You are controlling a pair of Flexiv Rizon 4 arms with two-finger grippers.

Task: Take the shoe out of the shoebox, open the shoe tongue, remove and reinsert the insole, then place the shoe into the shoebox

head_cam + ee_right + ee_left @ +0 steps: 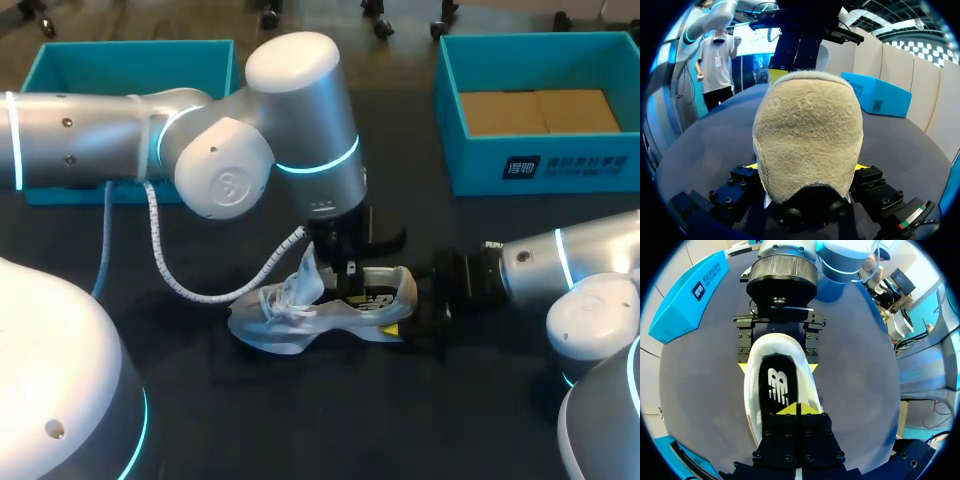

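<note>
A white and grey shoe [320,312] lies on the dark table, toe to the left, its tongue [308,270] standing up. My right gripper [425,300] is held wide by the heel it clasps; in the right wrist view the beige heel [807,130] fills the space between its fingers [752,166]. My left gripper [345,270] comes straight down into the shoe's opening. In the left wrist view its yellow tips [797,409] are shut together over the black insole [777,390]. Whether they pinch anything is unclear. The right gripper [777,367] clasps the heel ahead of them.
A teal box [130,55] stands at the back left, partly behind my left arm. Another teal box [540,165], lined with brown cardboard, stands at the back right. A coiled white cable [165,270] hangs from the left arm beside the shoe.
</note>
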